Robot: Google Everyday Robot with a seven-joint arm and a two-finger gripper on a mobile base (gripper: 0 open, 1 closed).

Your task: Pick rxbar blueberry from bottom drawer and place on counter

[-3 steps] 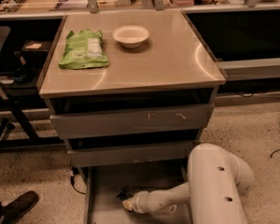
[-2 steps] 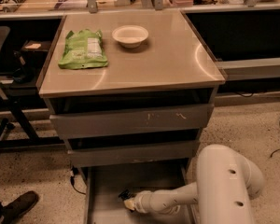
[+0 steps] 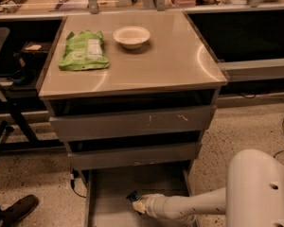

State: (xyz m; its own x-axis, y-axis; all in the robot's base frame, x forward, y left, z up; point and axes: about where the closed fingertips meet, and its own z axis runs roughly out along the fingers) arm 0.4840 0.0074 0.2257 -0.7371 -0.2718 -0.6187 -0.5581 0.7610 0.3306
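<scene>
Claw (image 3: 139,205) is down in the open bottom drawer (image 3: 109,193), reaching in on the arm (image 3: 189,206) from the right. The blue snack bar (image 3: 133,196) is touching the claw's tip, on its upper-left, far side. Only a dark corner with pale print shows, so I can't call its long axis. I also can't tell whether the claw is clamped on it or just nosed up against it. The worktop (image 3: 170,60) is well above the claw, past two closed drawer fronts. A green bag (image 3: 83,51) and a bowl (image 3: 131,36) sit up there, above and left of the claw. My guess is the lift goes straight up and back.
</scene>
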